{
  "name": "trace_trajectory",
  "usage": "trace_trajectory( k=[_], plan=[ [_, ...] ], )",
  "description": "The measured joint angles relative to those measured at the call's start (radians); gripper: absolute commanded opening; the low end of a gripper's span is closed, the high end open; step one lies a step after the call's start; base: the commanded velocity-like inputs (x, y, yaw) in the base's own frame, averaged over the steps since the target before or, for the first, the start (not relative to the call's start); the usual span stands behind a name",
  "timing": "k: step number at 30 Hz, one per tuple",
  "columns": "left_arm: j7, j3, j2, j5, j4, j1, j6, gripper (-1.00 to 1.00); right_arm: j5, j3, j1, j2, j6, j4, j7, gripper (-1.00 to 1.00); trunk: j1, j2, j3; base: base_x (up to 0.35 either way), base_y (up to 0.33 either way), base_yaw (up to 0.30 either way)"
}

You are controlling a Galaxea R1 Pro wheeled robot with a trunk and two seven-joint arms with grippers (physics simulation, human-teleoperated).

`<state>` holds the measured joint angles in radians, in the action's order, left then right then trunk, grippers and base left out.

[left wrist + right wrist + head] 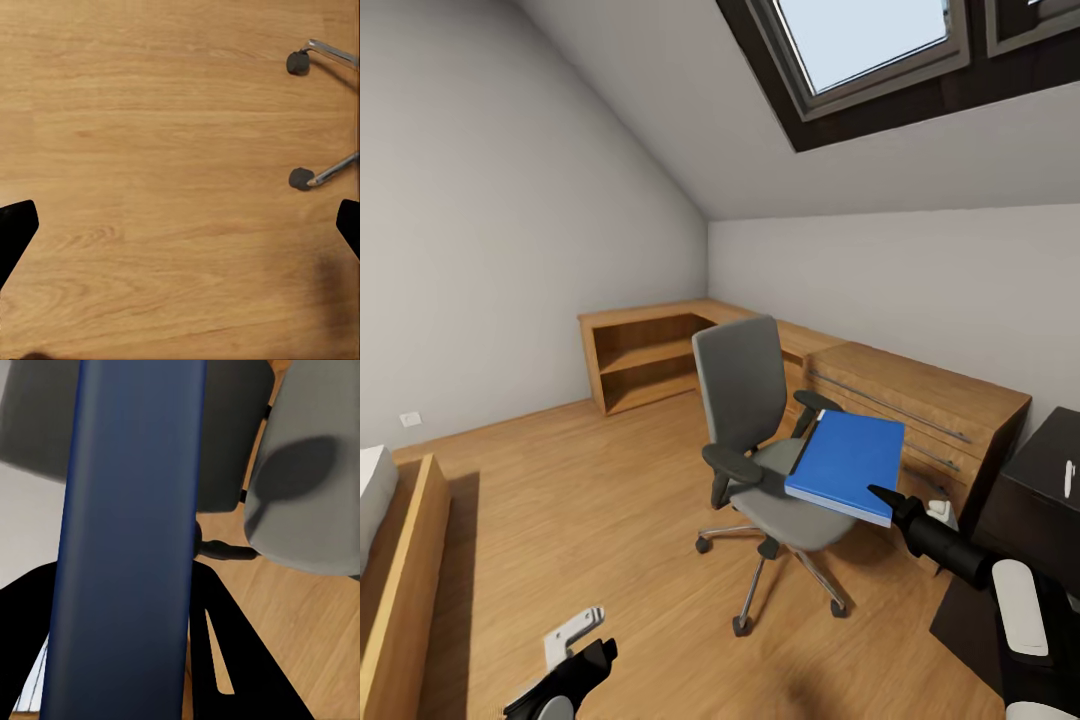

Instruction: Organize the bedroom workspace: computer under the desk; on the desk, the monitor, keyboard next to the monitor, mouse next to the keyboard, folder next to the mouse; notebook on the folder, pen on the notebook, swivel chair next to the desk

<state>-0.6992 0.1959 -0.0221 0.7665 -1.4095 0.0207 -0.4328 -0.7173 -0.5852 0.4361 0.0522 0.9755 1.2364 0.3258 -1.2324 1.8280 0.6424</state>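
While the right gripper (882, 497) pinches the near edge of the folder (847, 461), the blue slab hangs tilted above the swivel chair (762, 440), over the seat and the armrest nearest the dresser (920, 405), so the step in hand looks like the folder transfer: chair to desk. In the right wrist view the folder (127, 540) runs edge-on btwn the dark fingers (232, 660), w/ the grey seat behind it, and the grip reads as clamped on it. Whether the far end is touching the seat or the armrest, can't tell. Left gripper (575, 675) sits low over bare wood floor (580, 500), fingers apart, holding nothing; its wrist cam shows two of the chair's casters (298, 63) off to one side. The desk (1032, 500), glossy black, is at the robot's right, just beside the dresser, w/ a thin white stick on top, prob. the pen (1069, 477). Next move, as I judge it: lift clear of the armrest, swing right, keep the folder level so it doesn't slip, then lay it flat on the desk top. Mouse, keyboard and monitor spots can't be judged from this angle.
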Motion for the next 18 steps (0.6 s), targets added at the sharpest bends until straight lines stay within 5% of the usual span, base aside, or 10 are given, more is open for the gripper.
trace_trajectory(
  k=[18],
  plan=[
    [-0.001,0.026,-0.003,-0.009,0.001,0.0,0.01,1.0,-0.001,0.0,0.0,0.003,0.001,-0.042,0.001,-1.0,0.069,-0.126,-0.038,0.0,0.0,0.0]
  ],
)
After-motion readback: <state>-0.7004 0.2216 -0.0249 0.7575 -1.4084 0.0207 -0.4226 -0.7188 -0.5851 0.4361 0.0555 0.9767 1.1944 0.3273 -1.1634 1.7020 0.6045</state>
